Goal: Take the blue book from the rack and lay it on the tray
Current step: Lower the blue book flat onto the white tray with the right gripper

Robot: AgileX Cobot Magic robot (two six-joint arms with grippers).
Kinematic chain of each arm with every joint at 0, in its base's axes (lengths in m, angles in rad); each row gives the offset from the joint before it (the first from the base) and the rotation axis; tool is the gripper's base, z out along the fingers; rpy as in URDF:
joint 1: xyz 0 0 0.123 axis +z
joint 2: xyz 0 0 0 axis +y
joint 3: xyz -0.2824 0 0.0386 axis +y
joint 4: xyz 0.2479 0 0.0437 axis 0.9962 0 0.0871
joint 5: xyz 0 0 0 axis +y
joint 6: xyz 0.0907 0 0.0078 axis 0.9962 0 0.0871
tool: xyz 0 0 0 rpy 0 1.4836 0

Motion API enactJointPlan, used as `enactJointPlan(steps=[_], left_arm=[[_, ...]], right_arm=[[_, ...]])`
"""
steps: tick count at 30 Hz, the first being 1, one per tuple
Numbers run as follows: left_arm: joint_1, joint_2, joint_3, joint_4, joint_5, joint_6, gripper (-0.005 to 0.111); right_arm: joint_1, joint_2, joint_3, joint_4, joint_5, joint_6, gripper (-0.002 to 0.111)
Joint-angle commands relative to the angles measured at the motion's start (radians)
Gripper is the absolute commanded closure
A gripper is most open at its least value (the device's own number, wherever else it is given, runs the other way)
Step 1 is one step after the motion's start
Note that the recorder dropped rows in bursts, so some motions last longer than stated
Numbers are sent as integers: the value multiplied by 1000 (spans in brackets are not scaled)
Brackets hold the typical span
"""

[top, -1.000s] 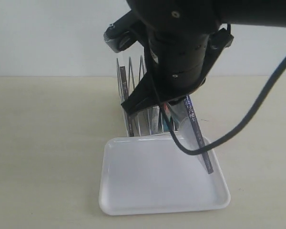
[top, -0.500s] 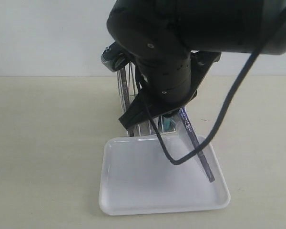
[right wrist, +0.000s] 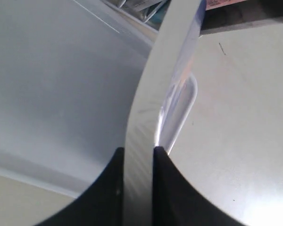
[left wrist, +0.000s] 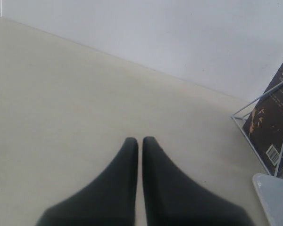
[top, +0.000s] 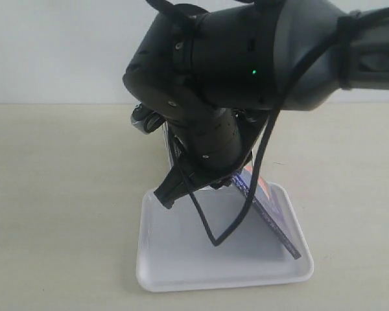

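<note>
W/ right gripper (right wrist: 137, 153) jaws clenched on blue book (top: 272, 217) tilted above tray (top: 181, 259), lower slow & lay flat inside tray rim b4 releasing, leaving left gripper (left wrist: 139, 141), jaws pressed together & empty, beside tray.

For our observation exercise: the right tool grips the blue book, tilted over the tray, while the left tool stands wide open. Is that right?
No: the left tool is fully shut, as the left wrist view shows. The right tool does grip the blue book, tilted over the tray.
</note>
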Motion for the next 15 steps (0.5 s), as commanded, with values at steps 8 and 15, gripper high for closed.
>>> enactJointPlan(steps=[8,15], left_arm=[[2,-3,3,0,-13,4,103],[2,-3,3,0,-13,4,103]], right_arm=[[-2,12,-1,193,-34,120,69],[-2,7,-3,199,-34,138,68]])
